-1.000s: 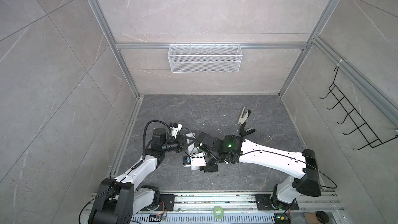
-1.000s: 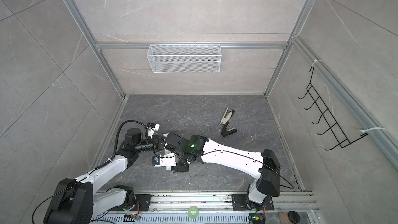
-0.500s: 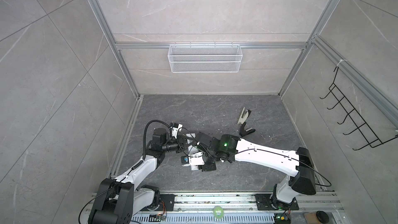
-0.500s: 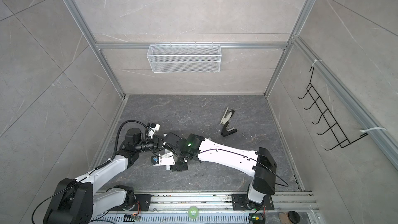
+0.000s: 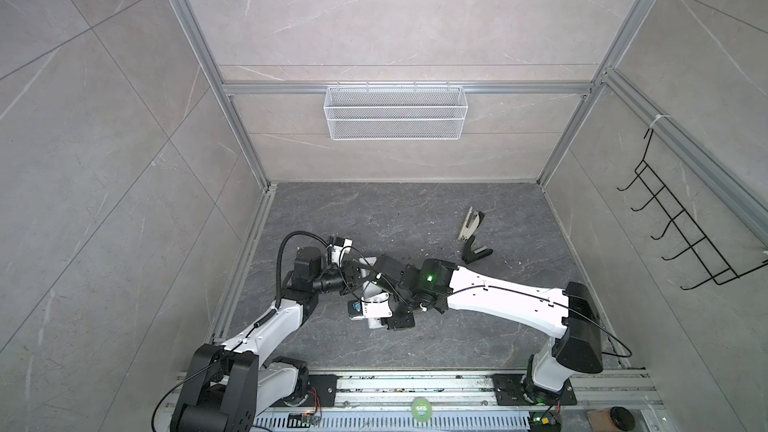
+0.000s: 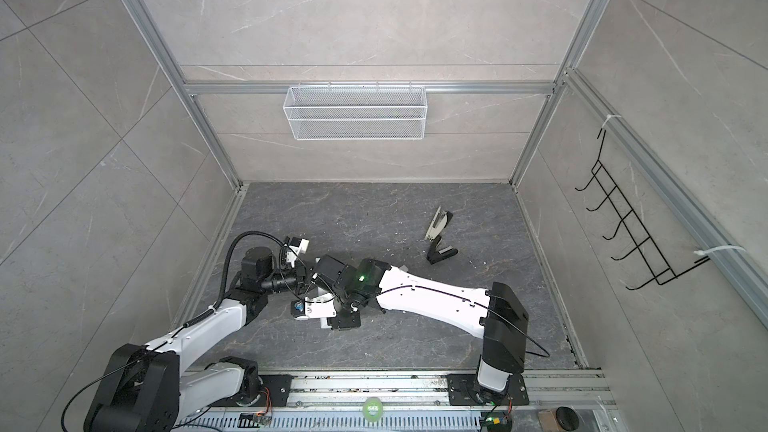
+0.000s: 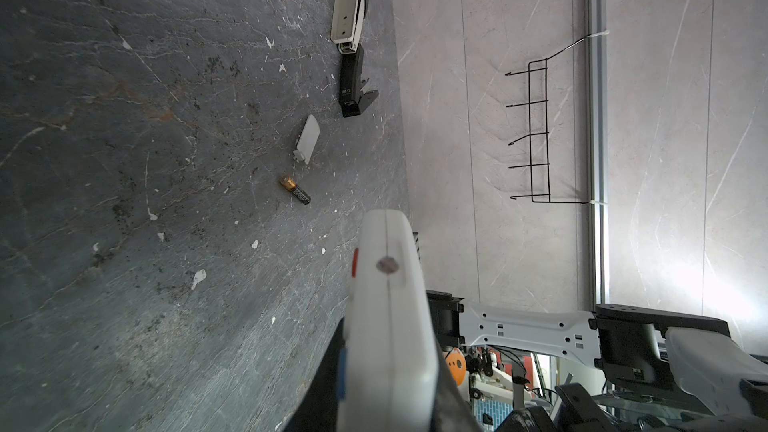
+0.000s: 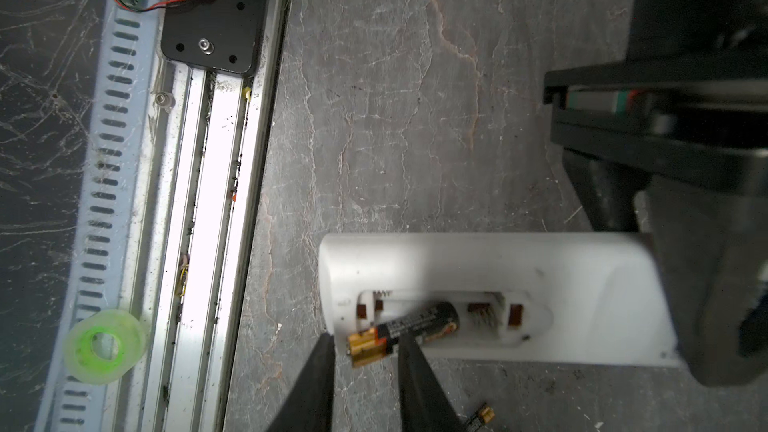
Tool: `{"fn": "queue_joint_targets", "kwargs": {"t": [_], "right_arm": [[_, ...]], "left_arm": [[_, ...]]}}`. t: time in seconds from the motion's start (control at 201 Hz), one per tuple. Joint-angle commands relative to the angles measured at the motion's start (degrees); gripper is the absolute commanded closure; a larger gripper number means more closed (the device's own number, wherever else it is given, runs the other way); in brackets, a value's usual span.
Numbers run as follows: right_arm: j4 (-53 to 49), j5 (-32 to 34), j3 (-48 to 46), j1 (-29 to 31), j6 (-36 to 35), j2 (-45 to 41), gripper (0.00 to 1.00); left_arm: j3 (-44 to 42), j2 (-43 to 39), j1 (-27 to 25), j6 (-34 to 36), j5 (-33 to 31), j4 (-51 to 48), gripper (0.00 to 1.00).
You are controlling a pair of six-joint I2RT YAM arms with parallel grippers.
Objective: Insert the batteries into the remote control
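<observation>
Remote control [image 8: 582, 268] clamped at one end by the left gripper [image 7: 386, 367], long axis running crosswise to its fingers, compartment [image 8: 490, 313] open — battery [image 8: 415, 326] laid aslant inside, gold end jutting out, flanked by the right gripper [image 8: 365, 340], grip not discernible

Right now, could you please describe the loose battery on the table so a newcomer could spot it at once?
On the dark stone table, find the grey-and-black stapler. Near its black base lies a pale grey lid, and past that lid is the battery: unlike the flat lid, a dark cylinder with a gold end.
</observation>
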Motion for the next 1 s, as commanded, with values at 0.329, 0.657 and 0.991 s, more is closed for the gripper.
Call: {"fn": "queue_joint_targets", "kwargs": {"t": [0.329, 0.657, 0.991], "right_arm": [[1.49, 1.76, 1.31, -0.63, -0.33, 1.74, 0.76], [2.24, 2.77, 1.75, -1.08, 0.46, 2.84, 0.79], [3.37, 4.76, 1.9, -1.95, 0.8, 4.36, 0.82]], "left_arm": [[1.6, -0.78, -0.37, -0.49, 2.27, 3.05, 1.0], [1.57, -0.8, -0.37, -1.03, 2.52, 3.63, 1.0], [1.48, -0.55, -0.3, -1.35, 2.68, 4.29, 1.0]]}}
